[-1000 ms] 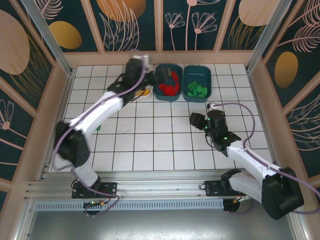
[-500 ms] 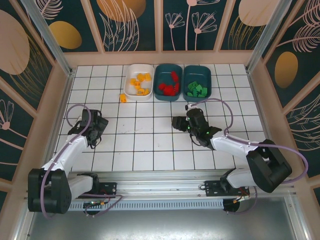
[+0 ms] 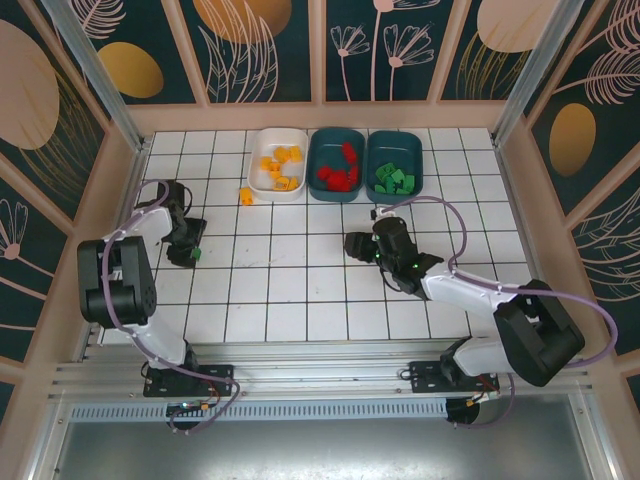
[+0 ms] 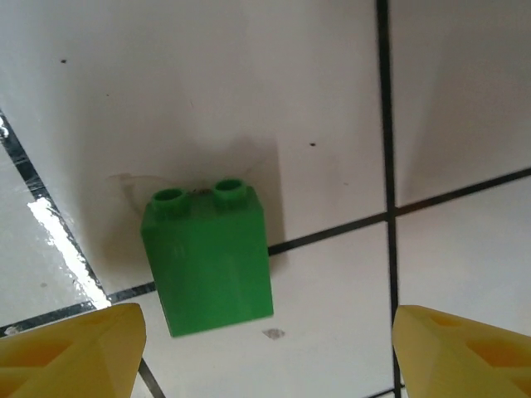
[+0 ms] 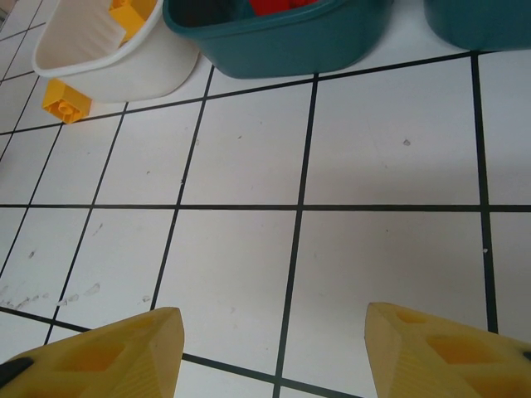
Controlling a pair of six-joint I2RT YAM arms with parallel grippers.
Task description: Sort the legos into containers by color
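White arm links, black joints; lilac cable along each arm; yellow gripper fingers; black bases.

Three containers, two loose legos, roughly fourteen binned.

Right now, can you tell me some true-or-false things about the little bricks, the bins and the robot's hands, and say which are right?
1. The small green plastic brick lies on the white tiled table between the left gripper's open fingers, untouched. True.
2. The white plastic bin is empty. False: it holds yellow-orange bricks.
3. One loose yellow-orange brick lies on the table just outside the white bin. True.
4. The right gripper is squeezing a brick. False: it is open with nothing in it.
5. The middle dark teal plastic bin holds red bricks. True.
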